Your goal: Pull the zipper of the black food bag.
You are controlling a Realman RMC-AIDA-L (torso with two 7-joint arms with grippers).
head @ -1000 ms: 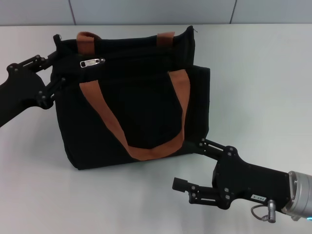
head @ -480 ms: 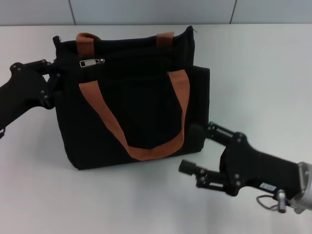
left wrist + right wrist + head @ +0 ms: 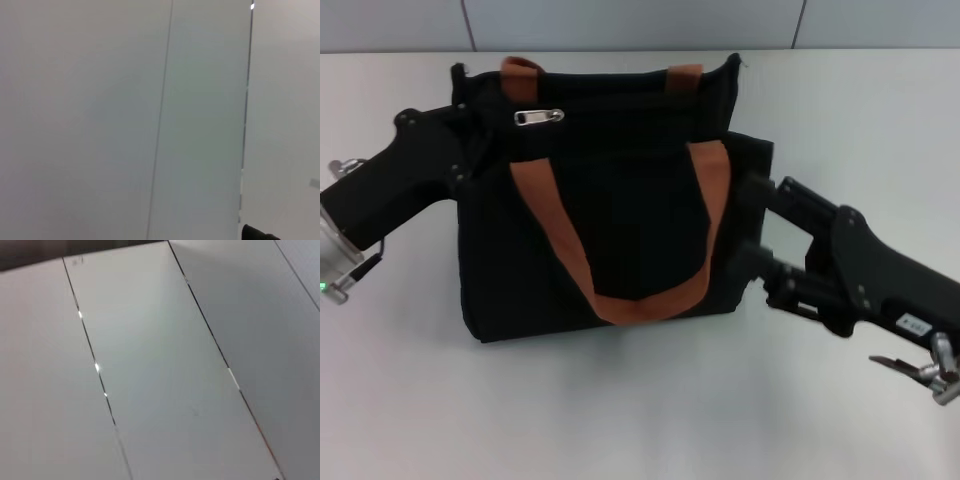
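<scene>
The black food bag (image 3: pixel 620 230) stands upright mid-table in the head view, with two orange-brown strap handles (image 3: pixel 555 235). Its silver zipper pull tab (image 3: pixel 538 117) lies near the top left of the bag's front. My left gripper (image 3: pixel 463 140) presses against the bag's upper left corner, just left of the zipper, and blends into the black fabric. On the bag's right side sits my right gripper (image 3: pixel 752 222), open, one finger high and one low, with table showing between them. Neither wrist view shows the bag or the zipper.
The pale table (image 3: pixel 620 420) stretches on all sides of the bag, and a grey wall (image 3: pixel 620 20) runs behind it. Both wrist views show only pale panels with seams.
The left gripper moved in against the bag's upper left corner. The right gripper rose from the table front to the bag's right side. The bag's top shifted right.
</scene>
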